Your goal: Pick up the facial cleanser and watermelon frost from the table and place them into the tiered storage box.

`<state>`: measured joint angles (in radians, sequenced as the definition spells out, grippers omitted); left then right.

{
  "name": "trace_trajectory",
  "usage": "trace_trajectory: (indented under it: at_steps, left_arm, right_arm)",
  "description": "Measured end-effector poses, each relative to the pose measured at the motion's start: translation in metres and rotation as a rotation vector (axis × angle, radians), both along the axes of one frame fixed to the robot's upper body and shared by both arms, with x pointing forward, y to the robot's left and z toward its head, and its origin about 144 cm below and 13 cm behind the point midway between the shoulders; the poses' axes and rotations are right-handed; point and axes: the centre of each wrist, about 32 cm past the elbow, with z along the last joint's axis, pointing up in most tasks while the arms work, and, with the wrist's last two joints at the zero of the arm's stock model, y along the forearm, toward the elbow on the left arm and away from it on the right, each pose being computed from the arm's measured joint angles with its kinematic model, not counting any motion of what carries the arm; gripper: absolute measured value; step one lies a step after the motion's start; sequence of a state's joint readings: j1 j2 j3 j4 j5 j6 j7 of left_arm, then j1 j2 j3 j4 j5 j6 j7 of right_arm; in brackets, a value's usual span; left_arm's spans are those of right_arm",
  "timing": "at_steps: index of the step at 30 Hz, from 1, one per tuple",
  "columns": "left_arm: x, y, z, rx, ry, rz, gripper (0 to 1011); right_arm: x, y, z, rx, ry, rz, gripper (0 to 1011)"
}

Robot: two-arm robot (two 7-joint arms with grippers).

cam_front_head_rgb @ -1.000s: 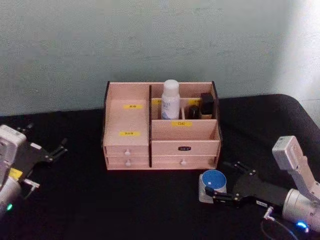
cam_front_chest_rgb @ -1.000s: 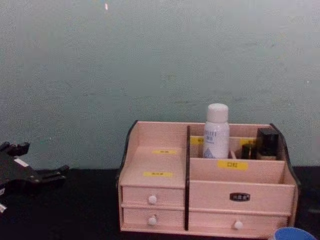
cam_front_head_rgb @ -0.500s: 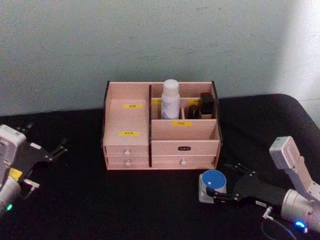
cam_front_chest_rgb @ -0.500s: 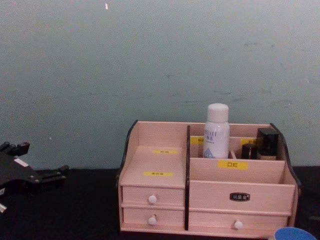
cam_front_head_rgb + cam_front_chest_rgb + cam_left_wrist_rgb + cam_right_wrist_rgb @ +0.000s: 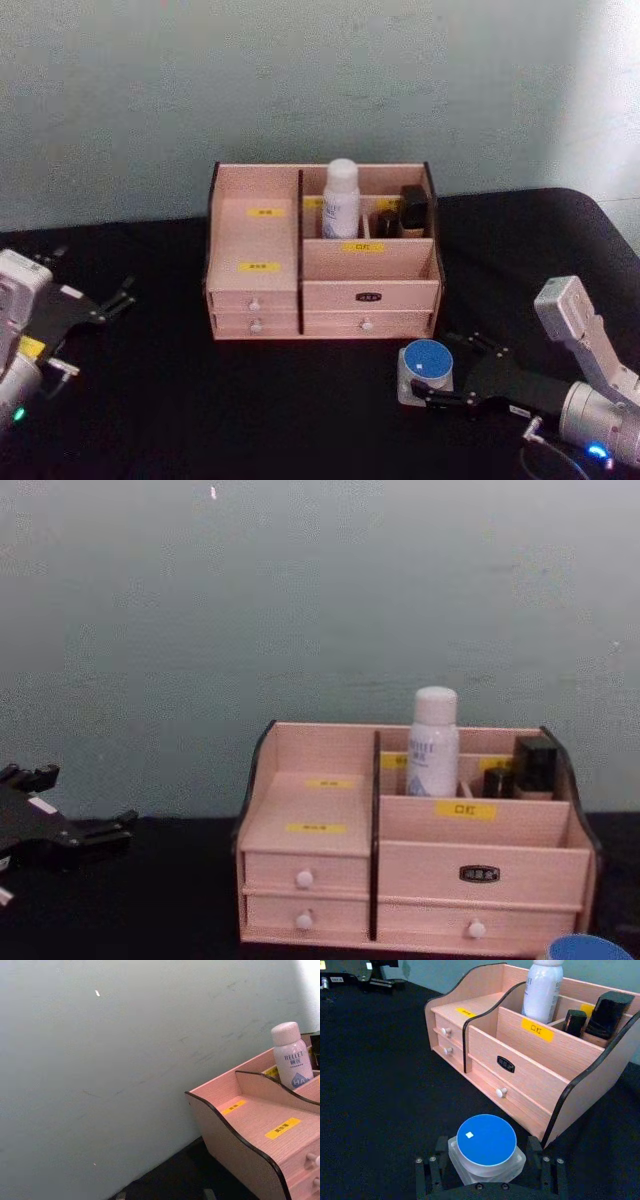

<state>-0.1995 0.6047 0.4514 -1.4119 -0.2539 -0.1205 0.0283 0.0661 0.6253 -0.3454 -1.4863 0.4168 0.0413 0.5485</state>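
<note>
- While its open fingers [image 5: 441,1146] are flanking the squat clear blue-lidded watermelon frost jar [image 5: 426,363], the right gripper [image 5: 487,1144] is gripping nothing.
- That jar is sitting before the pink wooden tiered storage box [image 5: 370,262], with the tall white facial cleanser bottle [image 5: 341,195] already inside.
- Closing and lifting are probably coming next.
- The left gripper [image 5: 126,293] is idling far left.

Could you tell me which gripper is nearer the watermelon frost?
Right. The right gripper flanks the watermelon frost, a finger each side; the left gripper sits far to its left.
</note>
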Motion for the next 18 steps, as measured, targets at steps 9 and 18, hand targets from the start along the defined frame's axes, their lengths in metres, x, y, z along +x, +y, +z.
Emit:
trace_trajectory:
  at_steps: [9, 18]
  left_arm:
    - [0.0, 0.0, 0.0, 0.0, 0.0, 0.0, 1001]
    - [0.0, 0.0, 0.0, 0.0, 0.0, 0.0, 1001]
  right_arm:
    - [0.0016, 0.0011, -0.001, 0.001, 0.008, 0.0, 1000]
    - [0.0028, 0.002, -0.0015, 0.005, 0.016, 0.008, 1000]
